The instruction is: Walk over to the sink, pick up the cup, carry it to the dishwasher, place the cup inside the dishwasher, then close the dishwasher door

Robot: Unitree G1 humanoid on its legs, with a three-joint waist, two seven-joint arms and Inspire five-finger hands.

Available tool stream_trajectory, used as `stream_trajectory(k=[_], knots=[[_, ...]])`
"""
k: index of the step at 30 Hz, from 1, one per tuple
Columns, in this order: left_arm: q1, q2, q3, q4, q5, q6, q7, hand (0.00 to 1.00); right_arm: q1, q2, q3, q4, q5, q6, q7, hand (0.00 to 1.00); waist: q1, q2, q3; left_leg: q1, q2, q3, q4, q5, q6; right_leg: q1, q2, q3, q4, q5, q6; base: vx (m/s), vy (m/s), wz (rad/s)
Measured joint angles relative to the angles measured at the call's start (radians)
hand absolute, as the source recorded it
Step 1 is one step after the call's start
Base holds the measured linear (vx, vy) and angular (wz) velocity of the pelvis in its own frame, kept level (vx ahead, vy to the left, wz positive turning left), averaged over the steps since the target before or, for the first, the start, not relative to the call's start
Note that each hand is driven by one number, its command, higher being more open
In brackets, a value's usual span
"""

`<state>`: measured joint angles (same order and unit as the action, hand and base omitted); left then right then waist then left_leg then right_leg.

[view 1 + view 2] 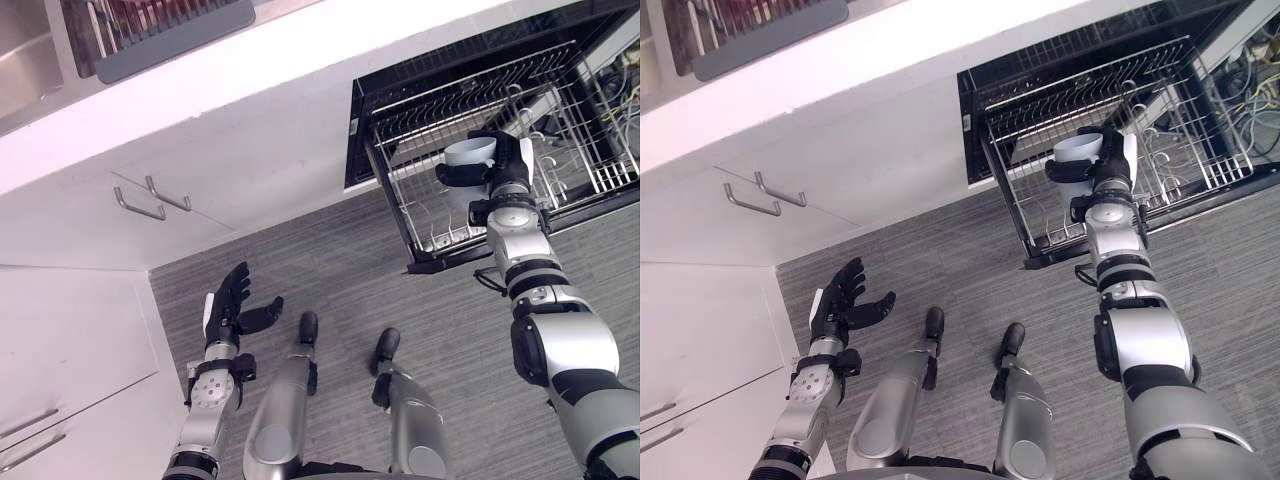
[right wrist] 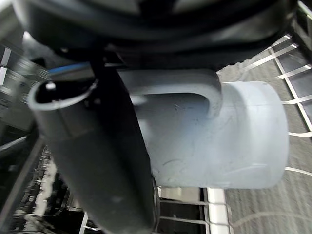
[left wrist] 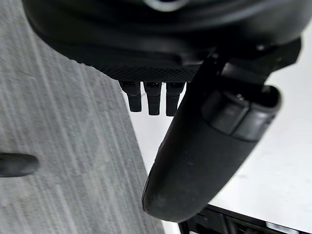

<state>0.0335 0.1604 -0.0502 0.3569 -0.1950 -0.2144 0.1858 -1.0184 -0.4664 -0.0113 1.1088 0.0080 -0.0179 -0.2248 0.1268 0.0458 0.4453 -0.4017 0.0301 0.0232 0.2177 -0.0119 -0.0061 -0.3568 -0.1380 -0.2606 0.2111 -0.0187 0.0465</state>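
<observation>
A pale grey cup [image 1: 470, 153] with a handle is held in my right hand [image 1: 505, 165], whose fingers and thumb curl round it. The cup [image 2: 229, 141] hangs over the front part of the pulled-out wire rack [image 1: 420, 215] of the open dishwasher [image 1: 375, 90]. In the right wrist view the thumb [image 2: 92, 161] crosses the cup beside its handle. My left hand [image 1: 232, 305] is low over the grey floor, away from the dishwasher, its fingers straight and spread with nothing in them.
A white counter [image 1: 200, 90] runs along the top, with a steel sink [image 1: 25, 60] and a grey dish rack [image 1: 150, 35] at its far left. White cupboard doors with bar handles [image 1: 150, 200] stand below it. Grey plank floor [image 1: 330, 270] lies before the dishwasher.
</observation>
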Motion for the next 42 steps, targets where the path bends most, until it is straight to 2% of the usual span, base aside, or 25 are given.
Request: stream_trajectory(k=[3, 7, 10, 16, 19, 23, 26, 27, 30, 32, 33, 36, 37, 39, 40, 41, 42], knots=[[-0.009, -0.001, 0.000, 0.004, -0.004, 0.000, 0.002, 0.90, -0.020, 0.000, 0.000, 0.012, 0.004, 0.008, 0.003, 0.90, 0.009, 0.012, 0.006, -0.017, 0.002, -0.003, 0.002, 0.003, -0.002, -0.017, 0.001, -0.002, 0.004, 0.000, -0.002, 0.00, 0.000, 0.00], [-0.016, -0.004, 0.000, 0.005, -0.008, -0.001, 0.005, 0.90, -0.020, 0.001, 0.000, 0.008, 0.046, 0.010, 0.001, 0.90, 0.021, 0.012, 0.006, -0.024, 0.004, -0.006, 0.002, 0.005, -0.005, -0.027, 0.003, -0.004, 0.014, -0.003, -0.007, 0.00, 0.000, 0.00], [-0.016, -0.015, 0.001, 0.015, -0.020, -0.001, 0.007, 0.90, 0.005, 0.006, -0.004, -0.083, 0.088, 0.011, -0.005, 0.90, 0.020, 0.012, 0.006, -0.024, 0.004, -0.006, 0.001, 0.005, -0.005, -0.027, 0.003, -0.004, 0.014, -0.004, -0.008, 0.00, 0.000, 0.00], [-0.005, -0.024, 0.008, 0.040, -0.020, 0.003, 0.007, 0.90, 0.246, 0.056, -0.028, -0.532, 0.107, -0.026, -0.029, 0.90, 0.003, 0.004, 0.007, 0.036, 0.007, -0.006, -0.009, 0.005, -0.006, 0.026, 0.007, 0.010, 0.017, -0.012, -0.012, 0.00, 0.000, 0.00], [0.011, -0.026, 0.044, 0.042, -0.019, 0.011, 0.004, 0.90, 0.455, 0.160, -0.043, -0.807, 0.072, -0.046, -0.038, 0.90, -0.012, -0.030, -0.006, 0.079, 0.011, 0.015, -0.030, 0.003, -0.008, 0.050, 0.014, 0.032, 0.017, -0.020, -0.010, -0.02, 0.000, -0.15], [0.040, -0.028, 0.066, 0.072, -0.005, 0.023, -0.002, 0.90, 0.703, 0.266, -0.056, -1.023, 0.036, -0.056, -0.037, 0.90, -0.037, -0.066, -0.028, 0.140, 0.011, 0.015, -0.040, -0.014, -0.014, 0.112, 0.017, 0.028, 0.012, -0.041, -0.005, 0.03, 0.005, 0.00], [0.052, -0.057, 0.093, 0.118, 0.008, 0.034, -0.006, 0.90, 0.895, 0.299, -0.065, -1.225, 0.027, -0.061, -0.028, 0.90, -0.060, -0.074, -0.042, 0.148, 0.021, -0.022, 0.035, -0.069, -0.025, 0.182, 0.017, -0.015, 0.017, -0.076, -0.004, 0.09, 0.012, 0.31], [0.052, -0.062, 0.098, 0.140, 0.012, 0.040, -0.010, 0.90, 0.942, 0.305, -0.065, -1.293, 0.027, -0.072, -0.016, 0.90, -0.061, -0.077, -0.045, 0.152, 0.026, -0.019, 0.079, -0.083, -0.039, 0.207, 0.015, -0.027, 0.017, -0.087, -0.002, 0.12, 0.028, 0.37], [0.062, -0.074, 0.113, 0.163, 0.012, 0.049, -0.012, 0.90, 0.982, 0.318, -0.064, -1.404, 0.015, -0.105, 0.002, 0.90, -0.061, -0.089, -0.064, 0.134, 0.040, 0.078, 0.178, -0.083, -0.040, 0.277, 0.002, -0.075, 0.003, -0.101, -0.003, 0.09, 0.005, 0.47], [0.079, -0.085, 0.124, 0.171, 0.013, 0.051, -0.011, 0.90, 0.996, 0.318, -0.064, -1.442, -0.011, -0.121, 0.011, 0.90, -0.060, -0.089, -0.098, 0.123, 0.038, 0.087, 0.186, -0.085, -0.048, 0.305, -0.005, -0.104, -0.024, -0.100, -0.003, 0.05, -0.008, 0.46], [0.091, -0.087, 0.126, 0.197, 0.019, 0.050, -0.013, 0.90, 0.992, 0.318, -0.067, -1.451, -0.024, -0.147, 0.010, 0.90, -0.060, -0.087, -0.133, 0.125, 0.055, 0.128, 0.170, -0.109, -0.042, 0.326, -0.011, -0.131, -0.039, -0.098, 0.000, 0.07, 0.058, 0.49], [0.098, -0.093, 0.126, 0.240, 0.033, 0.054, -0.014, 0.90, 0.979, 0.301, -0.071, -1.446, -0.044, -0.168, 0.004, 0.90, -0.060, -0.081, -0.168, 0.127, 0.094, 0.133, 0.049, -0.076, -0.069, 0.347, -0.028, -0.166, -0.049, -0.101, 0.029, 0.08, 0.146, 0.42], [0.108, -0.090, 0.125, 0.251, 0.042, 0.057, -0.014, 0.90, 0.967, 0.287, -0.070, -1.408, -0.051, -0.172, -0.004, 0.90, -0.056, -0.096, -0.180, 0.134, 0.070, 0.159, 0.042, -0.043, -0.030, 0.363, -0.060, -0.182, -0.051, -0.106, 0.058, 0.09, 0.246, 0.37], [0.122, -0.086, 0.127, 0.253, 0.047, 0.059, -0.018, 0.90, 0.946, 0.281, -0.061, -1.372, -0.052, -0.170, 0.007, 0.90, -0.054, -0.106, -0.187, 0.128, 0.047, 0.158, 0.077, -0.074, -0.008, 0.374, -0.087, -0.187, -0.043, -0.119, 0.079, 0.10, 0.231, 0.25], [0.137, -0.087, 0.126, 0.256, 0.060, 0.060, -0.021, 0.90, 0.924, 0.265, -0.047, -1.332, -0.058, -0.170, 0.014, 0.90, -0.045, -0.112, -0.191, 0.128, 0.019, 0.158, 0.122, -0.121, 0.016, 0.377, -0.128, -0.185, 0.003, -0.149, 0.102, 0.10, 0.216, 0.14], [0.146, -0.087, 0.126, 0.258, 0.062, 0.060, -0.023, 0.90, 0.898, 0.253, -0.033, -1.289, -0.073, -0.170, 0.021, 0.90, -0.044, -0.113, -0.192, 0.134, 0.000, 0.163, 0.161, -0.157, 0.035, 0.372, -0.158, -0.176, 0.070, -0.175, 0.109, 0.17, 0.339, 0.09], [0.163, -0.084, 0.125, 0.265, 0.070, 0.062, -0.027, 0.90, 0.854, 0.231, -0.008, -1.222, -0.089, -0.164, 0.030, 0.90, -0.040, -0.113, -0.193, 0.153, -0.020, 0.169, 0.193, -0.196, 0.053, 0.338, -0.205, -0.130, 0.203, -0.200, 0.084, 0.16, 0.283, 0.02]])
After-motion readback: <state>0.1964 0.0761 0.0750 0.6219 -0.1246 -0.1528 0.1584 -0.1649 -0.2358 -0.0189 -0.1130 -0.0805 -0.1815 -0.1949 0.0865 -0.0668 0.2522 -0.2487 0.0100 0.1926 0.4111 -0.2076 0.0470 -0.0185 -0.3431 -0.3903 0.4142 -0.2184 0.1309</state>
